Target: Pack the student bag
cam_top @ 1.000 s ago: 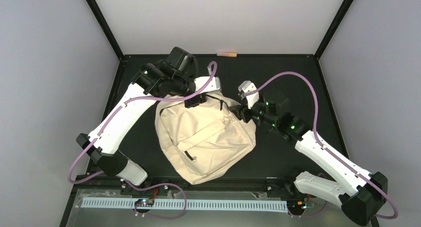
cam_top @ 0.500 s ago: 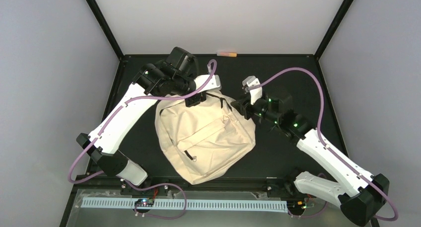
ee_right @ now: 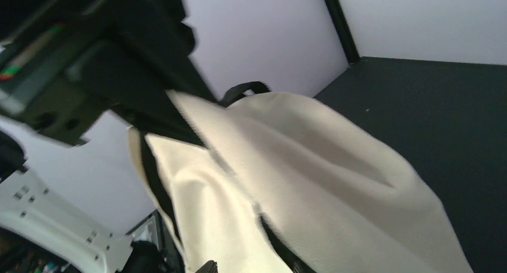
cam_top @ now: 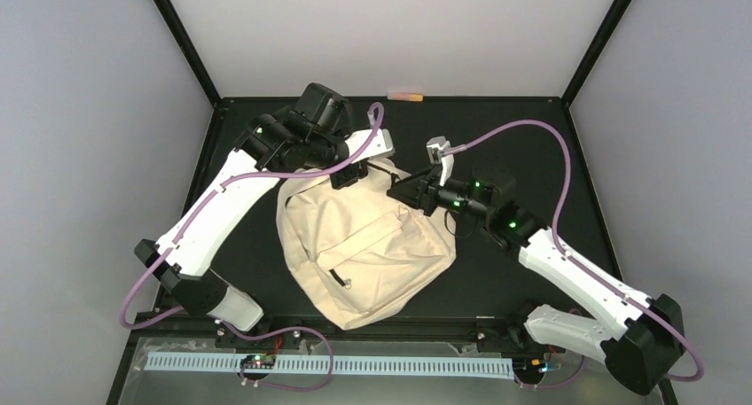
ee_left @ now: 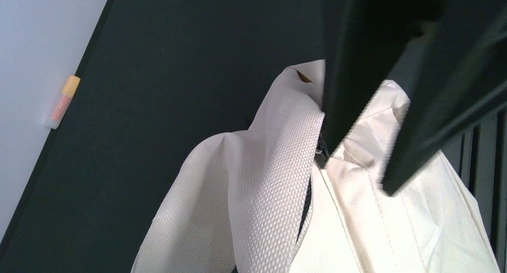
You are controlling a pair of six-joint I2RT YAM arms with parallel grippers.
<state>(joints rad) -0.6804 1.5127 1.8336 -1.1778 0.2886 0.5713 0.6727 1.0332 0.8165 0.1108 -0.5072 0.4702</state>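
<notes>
Top external view: the bag (cam_top: 364, 245) lies in the middle of the black table (cam_top: 532, 148), its front pocket facing up and its top end pointing toward the far wall, between the two arms. The left gripper (cam_top: 348, 176) sits at that top end. In its wrist view the two dark fingers (ee_left: 350, 76) straddle a fold of cream fabric beside the zipper (ee_left: 320, 150), so the jaws look open at the bag's upper rim. The right gripper (cam_top: 403, 192) is against the bag's upper right shoulder. Its wrist view shows raised fabric, a black strap loop (ee_right: 242, 89) and a dark finger against the fabric edge, so its jaws look closed on the cloth. A small orange stick (cam_top: 406, 95) rests at the table's far edge, well apart from the bag.

The likely trouble is the soft cloth slipping out of the right pinch, letting the mouth collapse. The right fingers could also catch the strap instead of the zipper edge. A sideways pull might drag the whole bag across the table.
</notes>
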